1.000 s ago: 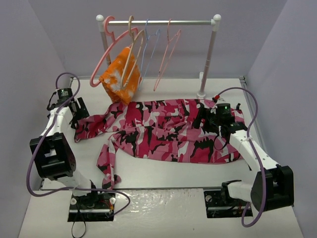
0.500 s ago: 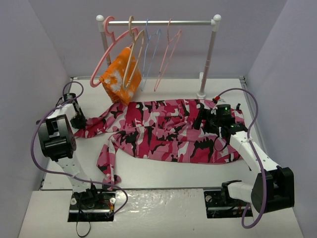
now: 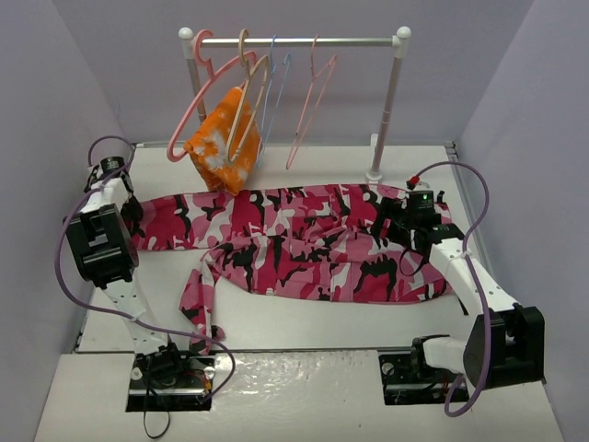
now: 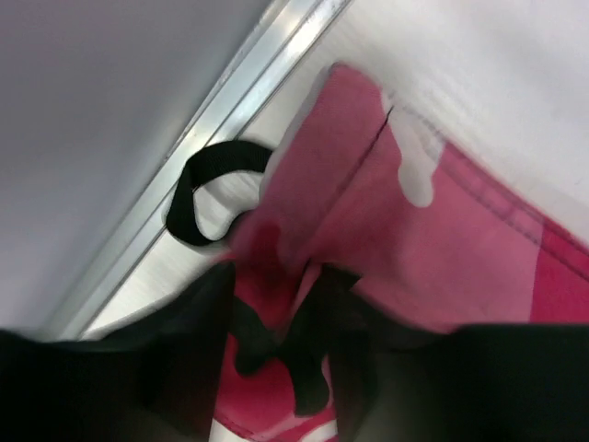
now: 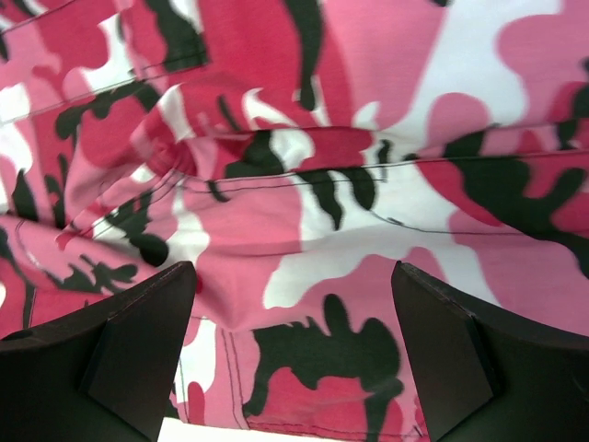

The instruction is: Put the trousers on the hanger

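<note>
The camouflage trousers (image 3: 304, 244) lie spread flat across the table, waist to the right and legs to the left. My left gripper (image 3: 127, 214) is at the far left table edge, partly open at the hem of the back trouser leg (image 4: 368, 203); pink fabric sits between its dark fingers (image 4: 198, 350). My right gripper (image 3: 391, 221) hovers open just over the waist end, and its wrist view shows the print (image 5: 304, 212) between its wide-apart fingers (image 5: 138, 341). The beige hanger (image 3: 248, 87) hangs on the rail at the back.
The rail (image 3: 294, 40) also holds a thick pink hanger (image 3: 195, 101), blue (image 3: 276, 87) and pink (image 3: 308, 110) wire hangers, and an orange-and-white cloth (image 3: 223, 143). Its right post (image 3: 386, 110) stands behind the trousers. A metal strip (image 4: 230, 83) and a black loop (image 4: 198, 189) lie at the left wall.
My left arm has swung back and left to the wall, drawing the back trouser leg out straight to the left. My right gripper has shifted slightly to the right.
</note>
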{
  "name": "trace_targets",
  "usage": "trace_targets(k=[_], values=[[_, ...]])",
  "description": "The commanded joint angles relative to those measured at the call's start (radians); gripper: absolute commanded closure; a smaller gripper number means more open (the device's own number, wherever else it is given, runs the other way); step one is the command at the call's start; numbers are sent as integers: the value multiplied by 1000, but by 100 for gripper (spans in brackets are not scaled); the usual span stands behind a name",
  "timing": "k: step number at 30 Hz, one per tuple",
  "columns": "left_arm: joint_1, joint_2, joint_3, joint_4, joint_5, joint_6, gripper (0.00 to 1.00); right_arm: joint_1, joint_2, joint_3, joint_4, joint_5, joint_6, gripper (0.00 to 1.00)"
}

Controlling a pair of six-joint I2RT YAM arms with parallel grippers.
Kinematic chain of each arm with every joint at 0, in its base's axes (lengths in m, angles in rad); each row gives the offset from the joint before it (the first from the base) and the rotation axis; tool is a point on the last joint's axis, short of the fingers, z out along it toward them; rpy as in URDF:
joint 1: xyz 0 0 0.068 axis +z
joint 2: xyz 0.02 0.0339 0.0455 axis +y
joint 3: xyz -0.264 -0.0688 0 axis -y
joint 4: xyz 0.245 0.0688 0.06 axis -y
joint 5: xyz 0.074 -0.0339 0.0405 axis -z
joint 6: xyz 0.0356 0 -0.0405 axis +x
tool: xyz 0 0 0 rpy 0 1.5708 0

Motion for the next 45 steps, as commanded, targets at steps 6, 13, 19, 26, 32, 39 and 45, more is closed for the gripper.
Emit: trace_targets(k=[6,13,19,26,32,39,45], values=[[-11,-264,-140,144,75,-25,26,-161,90,190,-58,194,104,16],[-16,-268,-245,205,179,-48,26,-232,305,313,-59,278,188,18],[-17,-186,-244,198,217,-76,26,-284,560,413,-8,253,160,26],[-19,-126,-233,150,212,-92,26,-336,784,537,44,214,95,27],[-29,-78,-204,134,227,-106,26,-390,938,695,39,224,40,27],[-45,-33,-136,113,259,-101,26,-412,985,848,13,230,-28,24],[-45,-113,-83,95,257,-59,24,-408,844,864,-7,234,-46,22]])
